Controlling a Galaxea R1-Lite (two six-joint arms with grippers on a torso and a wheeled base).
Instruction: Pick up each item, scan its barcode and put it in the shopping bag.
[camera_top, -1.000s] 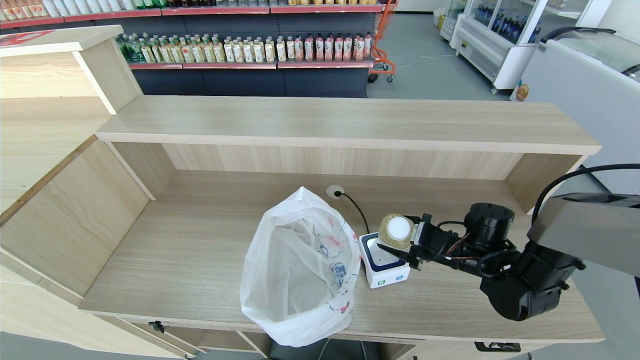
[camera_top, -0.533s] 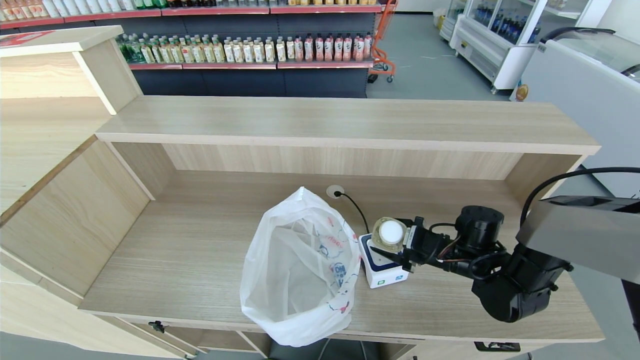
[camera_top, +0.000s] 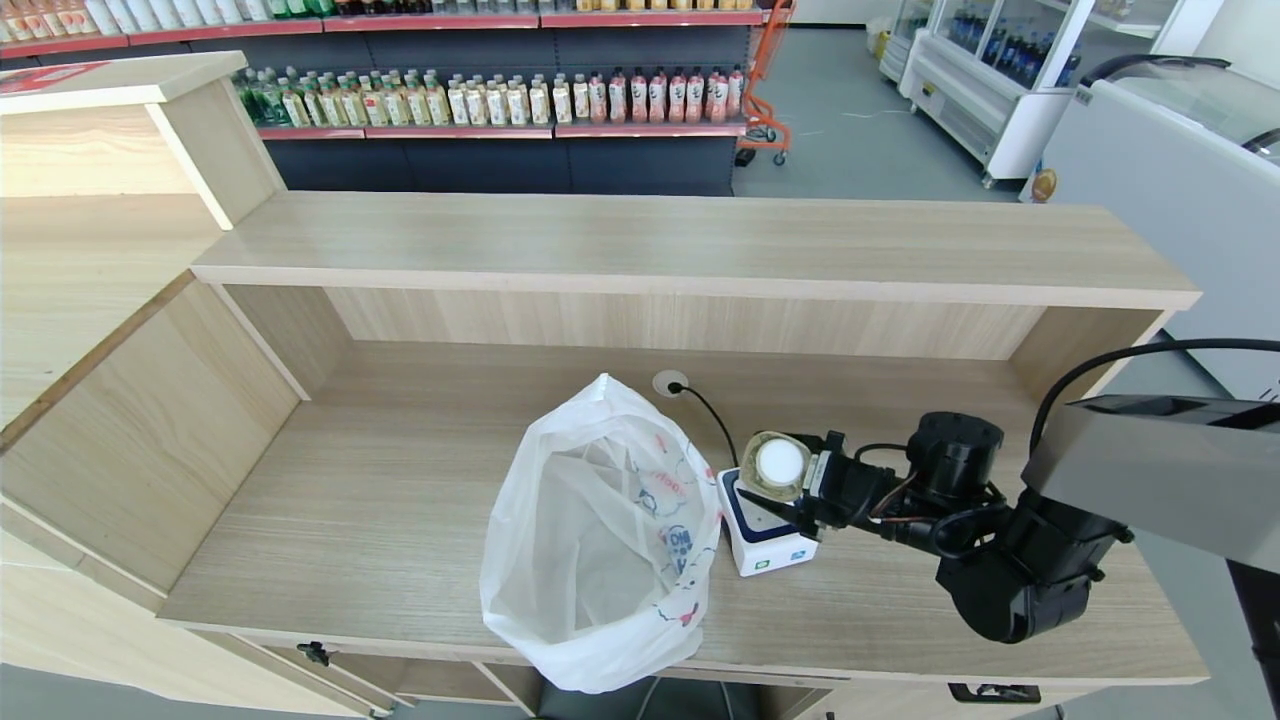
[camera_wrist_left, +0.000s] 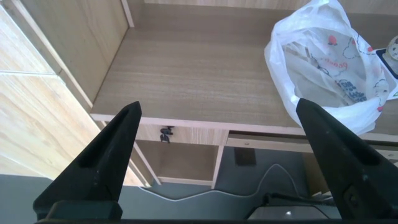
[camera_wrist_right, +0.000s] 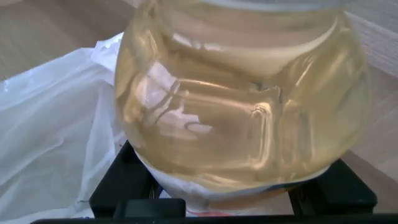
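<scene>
My right gripper (camera_top: 785, 482) is shut on a clear bottle of pale yellow drink with a white cap (camera_top: 779, 464). It holds the bottle upright just above the white barcode scanner (camera_top: 765, 525) on the counter. In the right wrist view the bottle (camera_wrist_right: 242, 99) is very close, with the bag's plastic (camera_wrist_right: 50, 143) behind it. The white shopping bag (camera_top: 600, 540) stands open immediately left of the scanner. My left gripper (camera_wrist_left: 217, 158) is open, off the counter's front edge, with the bag (camera_wrist_left: 329, 68) ahead of it.
The scanner's black cable (camera_top: 708, 410) runs to a grommet at the back of the wooden counter (camera_top: 380, 500). A raised shelf (camera_top: 680, 245) spans the counter's far side. Side walls close in the counter at left and right.
My right arm has barely moved, keeping the bottle over the scanner. The bag and scanner have not moved.
</scene>
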